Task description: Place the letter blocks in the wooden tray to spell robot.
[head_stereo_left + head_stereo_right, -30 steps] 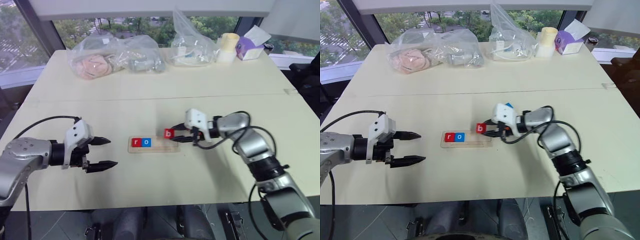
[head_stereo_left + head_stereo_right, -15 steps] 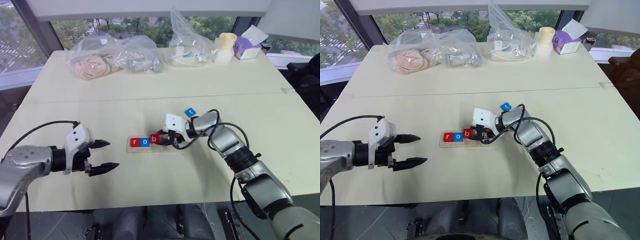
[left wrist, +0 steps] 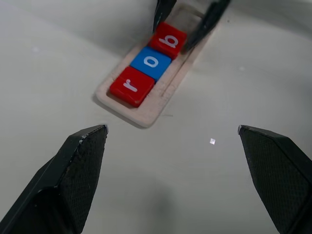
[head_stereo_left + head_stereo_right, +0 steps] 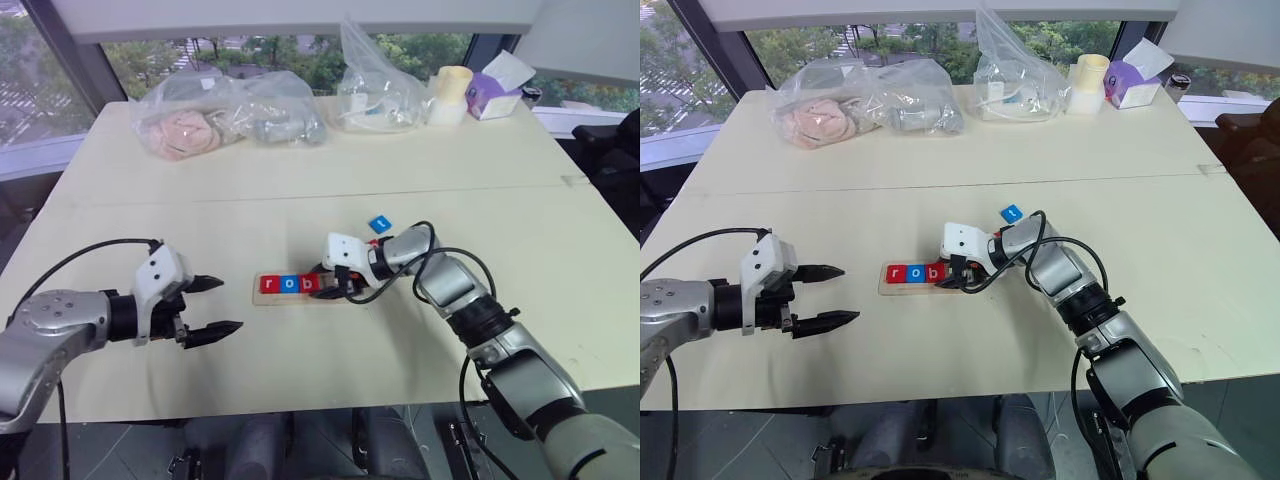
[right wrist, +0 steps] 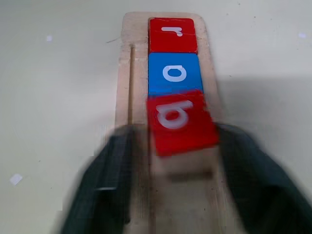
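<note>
While right gripper [image 5: 170, 195] seemingly straddles, b block [image 5: 181, 122] between fingers.

Left gripper [image 4: 212, 305] jaws spread wide; right gripper [image 4: 322, 284] jaws parted, angled down

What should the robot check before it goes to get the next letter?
1. Red r block in the wooden tray: ok.
2. Blue o block next to r: ok.
3. Red b block flat and straight: not ok, it overlaps the o, slightly crooked.
4. Right end effector let go of b: ok, fingers apart either side.
5. Blue block on the table, free to pick: ok.
6. Left end effector open, empty: ok.
</note>
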{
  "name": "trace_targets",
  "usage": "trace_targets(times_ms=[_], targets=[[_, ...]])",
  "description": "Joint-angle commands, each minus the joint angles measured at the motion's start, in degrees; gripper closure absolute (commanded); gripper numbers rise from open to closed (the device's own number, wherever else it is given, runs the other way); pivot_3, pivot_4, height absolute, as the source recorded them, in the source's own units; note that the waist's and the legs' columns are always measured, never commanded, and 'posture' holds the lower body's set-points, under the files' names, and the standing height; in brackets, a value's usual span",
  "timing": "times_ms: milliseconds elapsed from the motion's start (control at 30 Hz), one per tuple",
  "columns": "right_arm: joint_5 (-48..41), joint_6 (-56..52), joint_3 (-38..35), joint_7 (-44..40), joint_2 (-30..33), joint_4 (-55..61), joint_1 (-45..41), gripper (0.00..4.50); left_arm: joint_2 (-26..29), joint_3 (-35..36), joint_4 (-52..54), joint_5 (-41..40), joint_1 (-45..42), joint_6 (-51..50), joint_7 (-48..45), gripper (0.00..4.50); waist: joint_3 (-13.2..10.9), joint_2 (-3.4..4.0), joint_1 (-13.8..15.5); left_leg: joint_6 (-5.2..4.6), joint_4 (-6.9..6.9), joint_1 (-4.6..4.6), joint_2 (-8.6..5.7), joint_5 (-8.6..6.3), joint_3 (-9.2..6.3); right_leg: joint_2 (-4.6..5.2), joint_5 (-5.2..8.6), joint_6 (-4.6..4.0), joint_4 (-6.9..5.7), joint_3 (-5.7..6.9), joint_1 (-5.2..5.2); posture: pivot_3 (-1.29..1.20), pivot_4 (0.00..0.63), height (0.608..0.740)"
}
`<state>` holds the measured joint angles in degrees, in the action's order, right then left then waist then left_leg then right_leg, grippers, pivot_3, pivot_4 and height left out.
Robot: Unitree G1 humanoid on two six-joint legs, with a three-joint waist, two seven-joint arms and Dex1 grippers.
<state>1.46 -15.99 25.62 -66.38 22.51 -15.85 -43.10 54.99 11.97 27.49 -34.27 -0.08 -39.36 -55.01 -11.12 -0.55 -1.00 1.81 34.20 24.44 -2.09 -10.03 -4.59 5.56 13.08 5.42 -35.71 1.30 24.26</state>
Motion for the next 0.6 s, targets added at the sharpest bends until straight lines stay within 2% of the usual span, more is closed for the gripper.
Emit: trace_targets(times_ms=[33,333,600], targets=[[-0.2,0.1,-1.4,1.4,-0.6,1.1,-0.8,0.4,-0.2,-0.2,0.8,0.2,-0.6,0.7,0.1,0.0,0.0,0.0,0.0,0.01,0.0,0.0,0.0,0.0,0.0,0.0,0.0,0.0,-0.01,0.0,0.0,0.0,0.15,0.74],[-2.2,-2.8,-4.1,3.0,-0.3,5.1,-0.1,0.4,-0.6,-0.9,0.4,0.5,-1.1,1.1,0.5,0.0,0.0,0.0,0.0,0.04,0.01,-0.02,0.0,0.03,-0.01,0.0,0.0,0.0,-0.18,0.0,0.05,0.0,0.15,0.74],[-3.2,-4.9,-2.3,1.7,-0.5,9.0,4.2,0.4,-1.3,-2.3,-1.0,1.3,-2.5,1.9,0.2,0.0,0.0,-0.01,0.0,0.04,0.02,-0.03,0.0,0.03,-0.02,0.0,0.01,0.0,-0.22,0.0,0.06,0.0,0.15,0.74]])
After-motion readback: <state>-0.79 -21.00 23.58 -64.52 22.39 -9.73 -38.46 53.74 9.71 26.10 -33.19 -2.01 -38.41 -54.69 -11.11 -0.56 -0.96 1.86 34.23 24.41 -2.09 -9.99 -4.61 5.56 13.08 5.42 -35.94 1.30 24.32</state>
